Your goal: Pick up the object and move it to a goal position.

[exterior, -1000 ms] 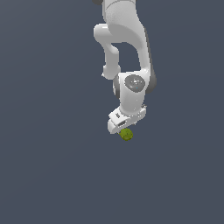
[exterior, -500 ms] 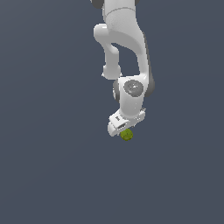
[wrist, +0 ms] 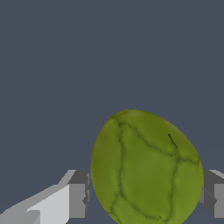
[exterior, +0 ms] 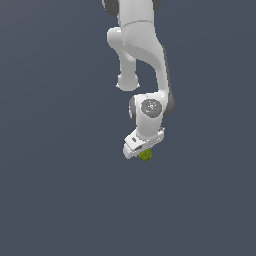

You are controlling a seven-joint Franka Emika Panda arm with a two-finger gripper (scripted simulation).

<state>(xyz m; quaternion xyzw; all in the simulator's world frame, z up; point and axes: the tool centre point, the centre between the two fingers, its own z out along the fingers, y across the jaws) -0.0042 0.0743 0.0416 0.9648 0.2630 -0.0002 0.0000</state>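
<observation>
A plain dark grey-blue ground (exterior: pixel 55 190) fills both views; it is uniform and unmarked.

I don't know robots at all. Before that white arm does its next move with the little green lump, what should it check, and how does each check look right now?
1. Is the green lump between the tool's fingers? Ok: the wrist view shows a finger pad on each side of it.
2. Are the pads actually pressing it? Ok as far as seen: both sit right against its sides.
3. Is it centred in the grip? Cannot tell: part of it runs out of the wrist view.
4. Is the space around clear? Ok: only plain grey surface shows.
5. Is the lump lifted off the surface? Cannot tell: no shadow or edge shows height.
6. Is the goal spot visible? Not ok: no marker appears in either view.
</observation>
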